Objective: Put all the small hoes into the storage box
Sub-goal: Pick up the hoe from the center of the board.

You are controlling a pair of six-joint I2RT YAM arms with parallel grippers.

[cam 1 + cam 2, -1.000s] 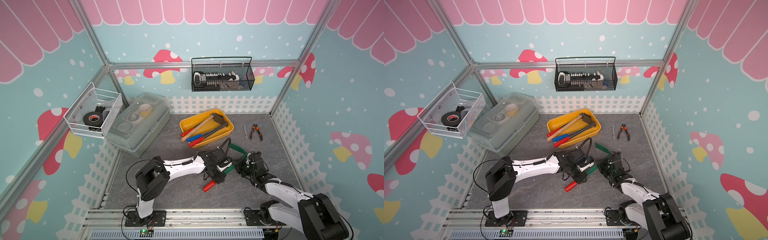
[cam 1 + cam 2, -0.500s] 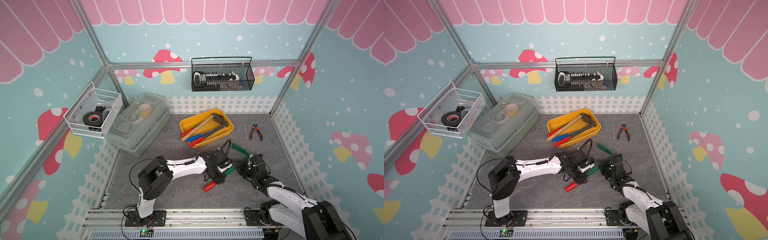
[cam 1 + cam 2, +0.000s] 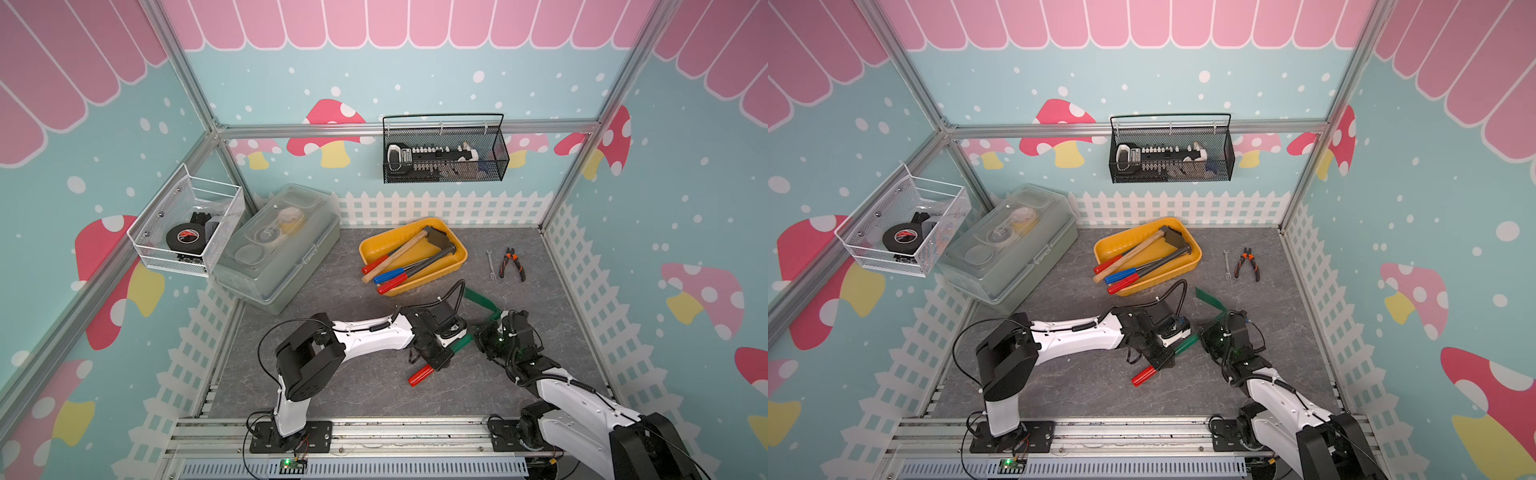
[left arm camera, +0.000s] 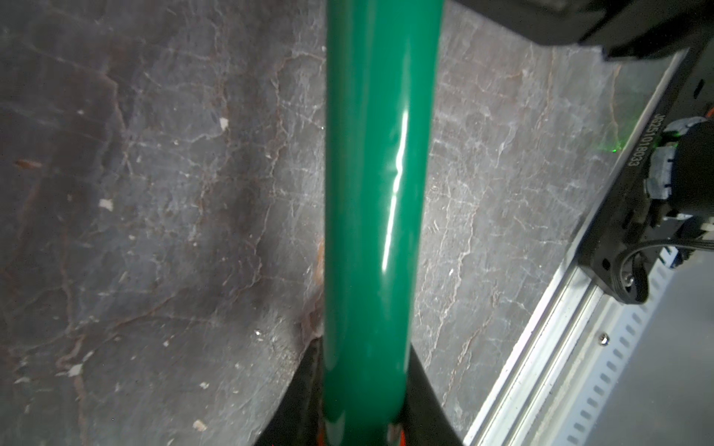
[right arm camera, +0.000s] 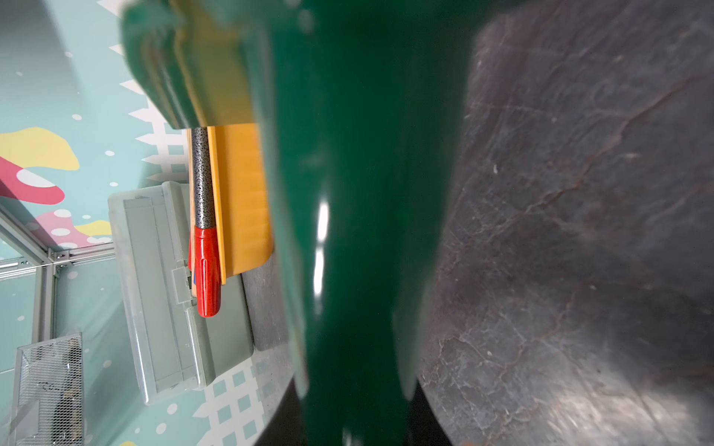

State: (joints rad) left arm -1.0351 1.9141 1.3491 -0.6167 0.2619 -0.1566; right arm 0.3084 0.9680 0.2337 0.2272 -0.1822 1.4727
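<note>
Both hands are on one tool right now. The small hoe point(image 3: 461, 343), with a glossy green metal shaft, a flat green blade and a red grip, sits on the robot-base side of the storage box point(image 3: 374, 249), near it but apart. The storage box is the shallow yellow plastic tray with a rolled rim. The hoe's blade end points toward the tray and its red grip end points away.

My left hand point(image 3: 440, 358) is clamped on the shaft just above the red grip; the left wrist view shows dark fingers point(image 4: 429, 405) on either side of the green tube point(image 4: 378, 193). My right hand point(image 3: 487, 332) is clamped on the same shaft closer to the blade. I cannot tell whether the hoe is clear of the grey stone-look counter point(image 3: 332, 382).

Risks from here:
- **Two grips on one stiff shaft:** if my arms move out of step, one hand slides or the tool twists. The glossy paint looks slippery.
- **Letting go with one hand:** the hoe could swing on the remaining hand, blade-heavy I'd guess.
- **Crowded tray:** it already holds the wooden-handled hammer point(image 3: 399, 253) and the red- and blue-gripped tools point(image 3: 390, 277), and their handles overhang the near rim. The hoe may land on top and roll out.
- **Light tray:** it looks light, so a blade catching the rim could shove or tip it.
- **Cable:** the black cable loop point(image 3: 455, 293) on my left wrist hangs beside the blade and could snag.
</note>
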